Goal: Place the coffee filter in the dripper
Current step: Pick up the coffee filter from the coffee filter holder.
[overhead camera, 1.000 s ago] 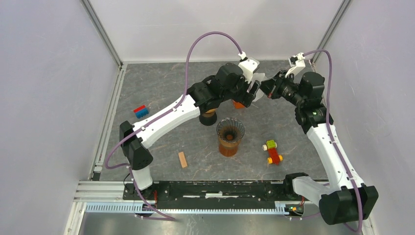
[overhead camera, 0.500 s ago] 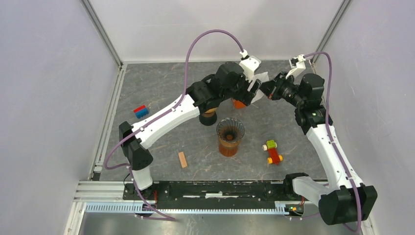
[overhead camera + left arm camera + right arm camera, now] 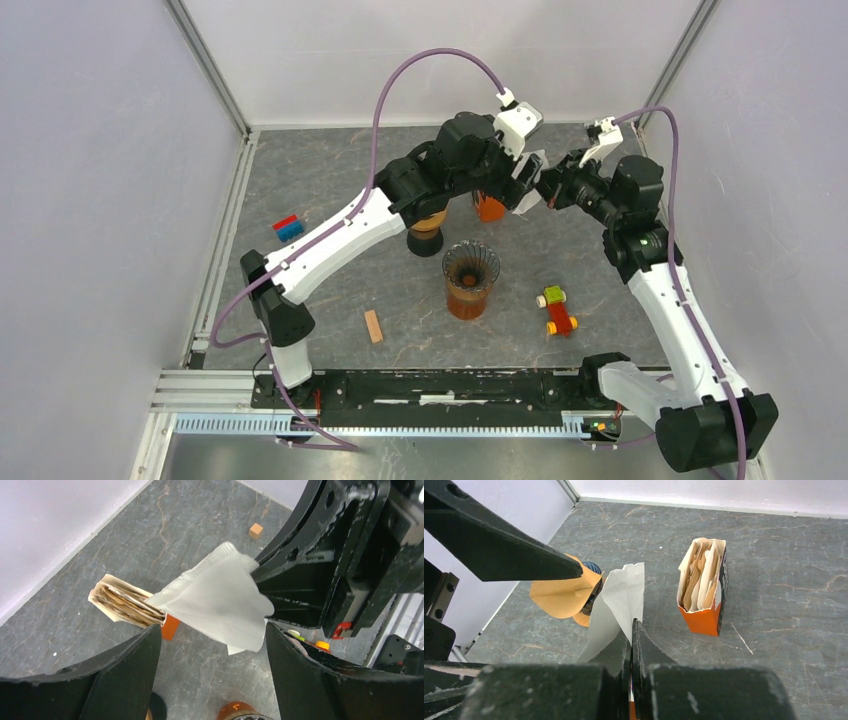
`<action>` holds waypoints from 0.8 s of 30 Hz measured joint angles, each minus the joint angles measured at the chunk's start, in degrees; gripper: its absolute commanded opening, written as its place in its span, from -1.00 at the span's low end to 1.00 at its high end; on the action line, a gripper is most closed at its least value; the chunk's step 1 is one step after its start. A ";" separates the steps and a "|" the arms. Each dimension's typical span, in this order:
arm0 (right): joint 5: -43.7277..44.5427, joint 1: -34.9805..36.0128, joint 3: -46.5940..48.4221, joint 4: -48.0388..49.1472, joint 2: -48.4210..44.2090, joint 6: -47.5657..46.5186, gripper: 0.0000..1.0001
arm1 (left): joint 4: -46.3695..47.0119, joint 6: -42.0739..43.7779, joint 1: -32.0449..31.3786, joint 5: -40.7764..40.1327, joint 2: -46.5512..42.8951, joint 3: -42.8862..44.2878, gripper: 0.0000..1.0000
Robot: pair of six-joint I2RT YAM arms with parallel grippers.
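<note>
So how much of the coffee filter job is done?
Done: one white filter is out of the orange box.
In hand: the right gripper pinches it up in the air, and the open left gripper sits on either side of it.
Left: the dripper in the middle of the table looks empty, so the filter has yet to go in.

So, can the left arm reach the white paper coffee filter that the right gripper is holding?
Probably yes. The left gripper stands open, and the white paper coffee filter appears to hang between its fingers with nothing else in the way. The right gripper pinches only one edge, so the rest is free.
</note>
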 measured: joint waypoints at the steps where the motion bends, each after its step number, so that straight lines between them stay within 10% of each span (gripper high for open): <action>1: 0.17 0.17 -0.02 0.02 -0.11 -0.68 -1.00 | -0.04 0.00 0.00 0.24 0.39 0.52 0.64; 24: 0.57 2.69 -4.90 0.92 -3.23 -13.27 -1.00 | -1.79 -1.70 -0.22 0.11 3.34 6.45 0.60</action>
